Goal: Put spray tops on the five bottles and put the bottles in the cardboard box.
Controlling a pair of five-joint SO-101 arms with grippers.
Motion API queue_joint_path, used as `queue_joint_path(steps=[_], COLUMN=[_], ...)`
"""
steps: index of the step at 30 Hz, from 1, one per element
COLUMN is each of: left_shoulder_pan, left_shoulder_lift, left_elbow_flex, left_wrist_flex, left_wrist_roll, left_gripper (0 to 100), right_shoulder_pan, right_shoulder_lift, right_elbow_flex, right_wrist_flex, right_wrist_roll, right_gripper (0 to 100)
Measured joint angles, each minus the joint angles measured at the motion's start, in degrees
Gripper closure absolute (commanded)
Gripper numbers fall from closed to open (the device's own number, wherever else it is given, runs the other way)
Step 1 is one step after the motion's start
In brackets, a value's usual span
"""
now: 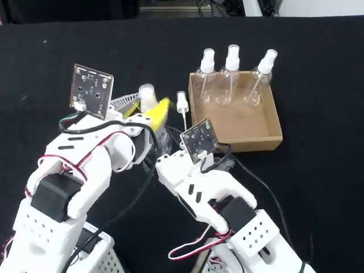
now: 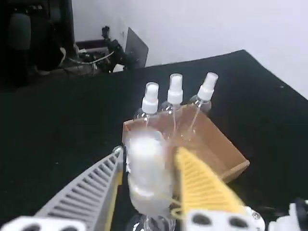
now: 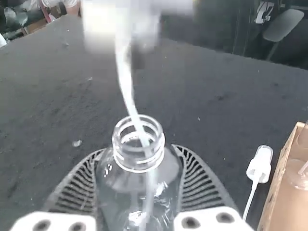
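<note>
The box (image 1: 272,134) sat on the table (image 1: 324,193), toward the far edge and right of the middle. Inside it three bottles (image 1: 230,79) leaned in a row against the far wall, each already capped with a white top, their thin tubes showing through the clear plastic. The rest of the box floor was bare cardboard.

A loose top (image 1: 182,104) lay on the table just beside the box's left wall, its tube pointing toward the near edge.

From the high view, the right hand was partly hidden behind the left arm, and the open bottle (image 1: 162,139) showed only as a glint between the two arms, left of the box. The top held over it was blurred in both wrist views, so its shape was hard to make out.

The right hand (image 3: 139,159) was closed round the shoulders of the open bottle, one dark ribbed finger on each side, holding it upright with the neck uncapped. The left hand (image 2: 149,156), above it, pinched a spray top (image 2: 143,175) between its grey finger and its yellow finger. The tube (image 3: 126,91) of that top ran down through the bottle's neck and into the bottle, while the white head stayed well above the rim, not yet seated.
</note>
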Motion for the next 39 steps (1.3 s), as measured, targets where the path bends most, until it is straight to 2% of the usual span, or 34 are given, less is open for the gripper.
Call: queue_joint_path(steps=[15, 23, 34, 39], left_shoulder_pan=[-0.2, -7.1, -7.6, -13.5], left_shoulder_lift=[-4.7, -6.6, -8.2, -10.7], left_elbow_flex=[0.0, 3.1, 4.1, 0.1], left_wrist_flex=[1.6, 2.2, 2.2, 3.8], left_wrist_roll=[-0.9, -6.3, -6.3, -6.3], left_gripper=[77, 77, 77, 77], right_shoulder_pan=[-0.1, -0.1, -0.1, 1.7], right_shoulder_lift=[0.0, 0.0, 0.0, 0.0], right_elbow_flex=[0.0, 0.0, 0.0, -1.0], right_wrist_flex=[0.0, 0.0, 0.0, 1.4], right_wrist_roll=[-0.1, -0.1, -0.1, -0.1], right_gripper=[98.7, 98.7, 98.8, 98.7])
